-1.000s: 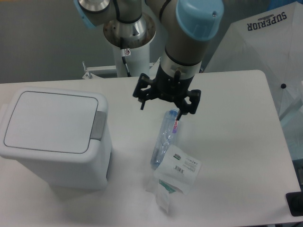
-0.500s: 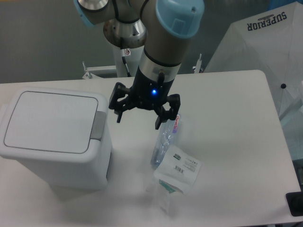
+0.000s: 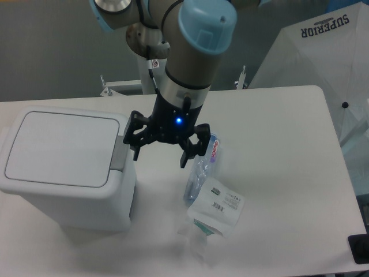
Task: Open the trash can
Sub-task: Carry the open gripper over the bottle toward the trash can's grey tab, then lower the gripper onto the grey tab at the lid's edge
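The trash can [image 3: 63, 167] is a large white boxy bin at the left of the table. Its flat lid is shut, and a grey latch tab [image 3: 120, 153] sits on its right edge. My gripper [image 3: 160, 156] hangs just right of the bin, above the table, with its two fingers spread wide and nothing between them. Its left fingertip [image 3: 135, 155] is close beside the latch tab; I cannot tell whether it touches. A blue light glows on the gripper body.
A clear plastic bottle [image 3: 202, 167] lies on the table right of the gripper. A white labelled packet [image 3: 216, 205] lies in front of it. A white umbrella [image 3: 323, 52] stands at the back right. A black object [image 3: 358, 248] sits at the table's front right corner.
The arm has swung left across the table, from above the bottle to beside the bin's latch. The gripper stays open. The lid has not moved.
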### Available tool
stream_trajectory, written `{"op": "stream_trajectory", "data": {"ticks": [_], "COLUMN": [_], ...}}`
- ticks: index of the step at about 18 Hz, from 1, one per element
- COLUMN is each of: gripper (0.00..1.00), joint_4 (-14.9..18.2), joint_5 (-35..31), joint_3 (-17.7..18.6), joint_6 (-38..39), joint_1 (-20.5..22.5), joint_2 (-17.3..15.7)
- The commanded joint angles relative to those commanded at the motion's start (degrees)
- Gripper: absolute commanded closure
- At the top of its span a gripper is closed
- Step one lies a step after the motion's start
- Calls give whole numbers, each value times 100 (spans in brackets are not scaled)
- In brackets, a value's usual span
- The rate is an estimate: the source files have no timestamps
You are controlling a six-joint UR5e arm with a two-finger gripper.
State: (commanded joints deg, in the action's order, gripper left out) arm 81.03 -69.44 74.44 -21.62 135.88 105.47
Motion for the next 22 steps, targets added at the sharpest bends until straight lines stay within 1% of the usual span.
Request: {"op": "stream_trajectory", "data": {"ticks": [2,4,5,9,14,22], "gripper": [0,0,0,0,0,0], "joint_4": [-26,-87,-131,-132,-141,-141], "joint_5": [0,-17,-17,0,-17,-79], "joint_3": [-44,236,229,194,132,202], "joint_6": [26,35,44,44,44,9], "joint_1": [-97,-141,-150,-150,-150,-132], "joint_2": [-9,-88,-105,-132,-79,-88]}}
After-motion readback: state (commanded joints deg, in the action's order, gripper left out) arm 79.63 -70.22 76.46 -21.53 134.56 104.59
